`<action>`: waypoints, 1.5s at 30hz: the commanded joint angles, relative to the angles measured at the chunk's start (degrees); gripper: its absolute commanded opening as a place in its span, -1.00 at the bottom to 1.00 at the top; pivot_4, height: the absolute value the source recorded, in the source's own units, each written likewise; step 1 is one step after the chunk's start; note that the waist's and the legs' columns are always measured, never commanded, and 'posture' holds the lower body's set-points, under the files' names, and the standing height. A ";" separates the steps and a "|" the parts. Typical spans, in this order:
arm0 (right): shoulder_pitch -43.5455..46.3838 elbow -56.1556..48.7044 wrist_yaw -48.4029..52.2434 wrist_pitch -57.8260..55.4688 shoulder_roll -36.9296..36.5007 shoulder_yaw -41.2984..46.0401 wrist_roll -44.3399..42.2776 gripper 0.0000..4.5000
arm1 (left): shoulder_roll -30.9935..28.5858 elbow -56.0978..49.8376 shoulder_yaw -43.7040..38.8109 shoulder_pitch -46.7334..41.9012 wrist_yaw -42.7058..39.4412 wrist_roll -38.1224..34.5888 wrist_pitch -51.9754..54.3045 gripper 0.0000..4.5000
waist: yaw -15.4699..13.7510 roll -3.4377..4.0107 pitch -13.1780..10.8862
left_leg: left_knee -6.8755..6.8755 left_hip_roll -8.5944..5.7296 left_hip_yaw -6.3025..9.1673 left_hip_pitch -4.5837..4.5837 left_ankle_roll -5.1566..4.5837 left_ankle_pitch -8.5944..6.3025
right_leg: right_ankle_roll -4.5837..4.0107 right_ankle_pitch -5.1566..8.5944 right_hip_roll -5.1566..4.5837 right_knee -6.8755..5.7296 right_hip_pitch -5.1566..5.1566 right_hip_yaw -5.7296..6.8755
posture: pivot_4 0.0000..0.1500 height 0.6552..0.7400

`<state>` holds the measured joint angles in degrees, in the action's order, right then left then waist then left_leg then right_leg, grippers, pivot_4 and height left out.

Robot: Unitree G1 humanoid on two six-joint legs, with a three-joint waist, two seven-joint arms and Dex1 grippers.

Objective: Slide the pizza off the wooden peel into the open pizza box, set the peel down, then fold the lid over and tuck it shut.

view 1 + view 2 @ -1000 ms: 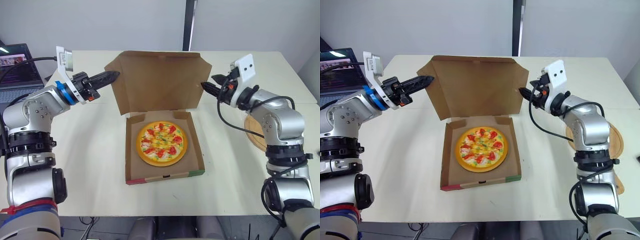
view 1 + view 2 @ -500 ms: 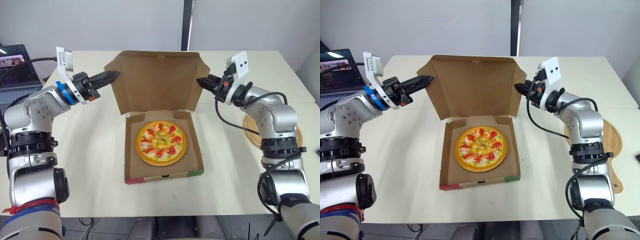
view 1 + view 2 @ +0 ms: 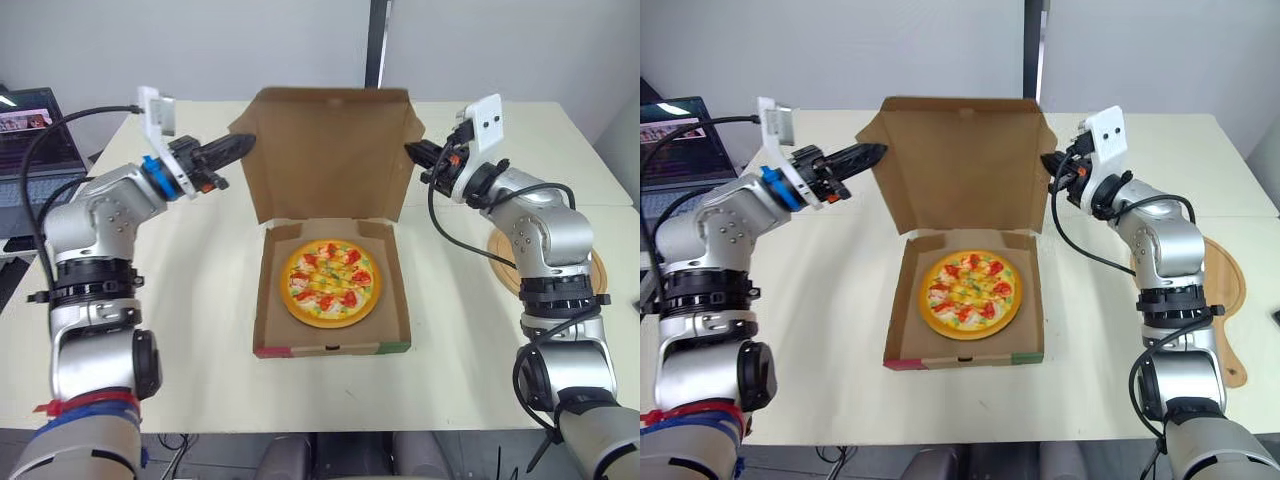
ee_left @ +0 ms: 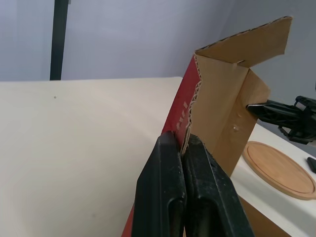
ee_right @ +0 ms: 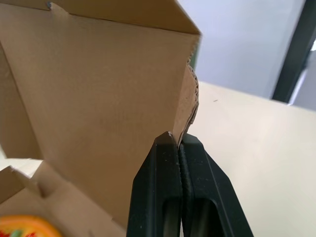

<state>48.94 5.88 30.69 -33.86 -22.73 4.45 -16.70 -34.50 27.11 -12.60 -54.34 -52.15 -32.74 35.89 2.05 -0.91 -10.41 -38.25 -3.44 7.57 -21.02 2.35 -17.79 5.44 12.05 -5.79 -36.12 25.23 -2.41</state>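
Cream bench below, and the pizza sits flat in the open pizza box, its lid standing upright. Left hand is clenched on the lid's left side flap, right hand pinched tight on the right flap's edge. Wooden peel lies on the bench by the right arm, apart from the box.

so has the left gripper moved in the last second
Yes. The left gripper has shifted toward the robot's right, farther from the laptop, and the lid pinched in its fingers came along.
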 commanded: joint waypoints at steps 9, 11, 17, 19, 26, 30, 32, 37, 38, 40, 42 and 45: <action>2.12 -3.18 -5.93 4.54 -1.46 2.01 2.95 -0.98 | 8.59 9.63 2.38 -11.00 2.57 6.33 -8.61 -1.00 | 0.40 0.00 0.00 | -0.02 -0.01 -0.03 -0.05 0.00 0.00 | 0.00 -0.01 0.00 -0.02 0.05 -0.01 | 1.00 1.00; 2.53 -2.40 -6.34 5.41 -1.61 1.74 3.50 -0.98 | 9.46 12.10 2.21 -12.52 3.13 7.30 -10.21 -1.00 | 0.60 0.00 0.00 | -0.02 -0.01 -0.04 -0.06 -0.01 0.00 | 0.00 0.00 0.00 -0.02 0.06 -0.01 | 1.00 1.00; 0.29 -8.38 -7.04 2.81 -1.78 2.09 2.86 -0.98 | 10.58 5.74 1.58 -10.31 5.38 5.96 -6.15 -1.00 | 1.24 0.00 0.00 | 0.01 0.00 -0.02 -0.08 -0.01 0.00 | 0.00 -0.01 0.00 -0.04 0.10 -0.02 | 1.00 1.00; -1.54 -13.19 -8.13 -0.23 -1.45 2.62 1.80 -0.98 | 10.27 -1.66 1.21 -6.66 6.85 4.23 -2.01 -1.00 | 1.27 0.01 0.01 | 0.05 0.00 -0.02 -0.08 -0.01 0.00 | 0.00 0.00 0.00 -0.05 0.12 -0.03 | 1.00 1.00; -8.19 -29.09 -14.06 -11.10 1.72 3.83 -0.86 -0.98 | 12.22 -21.24 -2.46 2.21 16.58 -2.22 10.13 -1.00 | 1.13 0.01 0.01 | -0.10 0.01 0.05 -0.10 -0.01 0.00 | 0.00 0.00 -0.04 -0.70 0.30 -0.07 | 1.00 1.00; -11.60 -35.20 -17.52 -16.30 4.37 4.56 -2.25 -0.98 | 14.44 -28.74 -3.47 5.30 21.64 -5.64 15.40 -1.00 | 0.80 0.01 0.01 | -0.45 -0.01 0.03 -0.11 -0.02 -0.01 | 0.00 0.00 -0.04 -0.72 0.26 -0.08 | 1.00 1.00; -12.41 -36.93 -18.71 -18.01 5.41 4.82 -2.72 -0.98 | 15.65 -30.65 -4.31 5.75 24.27 -7.34 17.63 -1.00 | 0.62 0.01 0.01 | -0.54 -0.02 -0.01 -0.10 -0.02 -0.01 | 0.00 0.00 -0.04 -0.77 0.21 -0.08 | 1.00 1.00; -14.29 -40.49 -21.53 -21.70 8.80 5.77 -3.62 -0.98 | 17.53 -34.54 -5.69 7.81 28.64 -11.11 22.67 -1.00 | 0.33 0.02 0.01 | -0.56 -0.01 -0.04 -0.05 -0.02 -0.01 | -0.01 0.00 -0.01 -0.78 0.16 -0.07 | 1.00 1.00; -14.63 -41.11 -21.94 -22.23 9.33 5.81 -3.78 -0.98 | 17.63 -35.04 -5.78 8.29 29.06 -11.51 23.05 -1.00 | 0.29 0.01 0.01 | -0.55 -0.01 -0.04 -0.05 -0.02 -0.01 | -0.01 0.00 -0.01 -0.77 0.16 -0.07 | 1.00 1.00; -15.23 -42.31 -22.75 -23.22 10.27 5.98 -4.15 -0.98 | 17.79 -36.12 -6.02 9.31 29.66 -12.55 23.85 -1.00 | 0.24 0.01 0.01 | -0.55 -0.01 -0.04 -0.05 -0.02 -0.01 | -0.01 0.00 -0.01 -0.77 0.15 -0.07 | 1.00 1.00; -15.89 -43.84 -24.04 -24.47 11.71 6.61 -4.82 -0.98 | 18.20 -37.63 -6.66 10.75 30.27 -14.34 24.59 -1.00 | 0.20 0.02 0.01 | -0.55 -0.01 -0.04 -0.04 -0.02 -0.01 | -0.01 0.00 -0.01 -0.76 0.14 -0.07 | 1.00 1.00; -16.88 -45.89 -25.13 -25.94 12.93 7.01 -5.35 -0.98 | 18.54 -39.06 -7.68 12.64 31.15 -16.39 25.05 -1.00 | 0.12 0.02 0.01 | -0.55 0.00 -0.04 -0.02 -0.02 -0.01 | -0.01 0.00 0.00 -0.76 0.12 -0.07 | 1.00 1.00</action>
<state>32.04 -36.20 5.37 -59.27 -10.58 12.21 -19.38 -16.53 -9.19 -20.86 -42.10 -20.63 -46.29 59.82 2.17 -0.90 -10.39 -38.80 -3.45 7.53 -21.04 2.33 -17.80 5.43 12.05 -5.79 -36.88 25.36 -2.48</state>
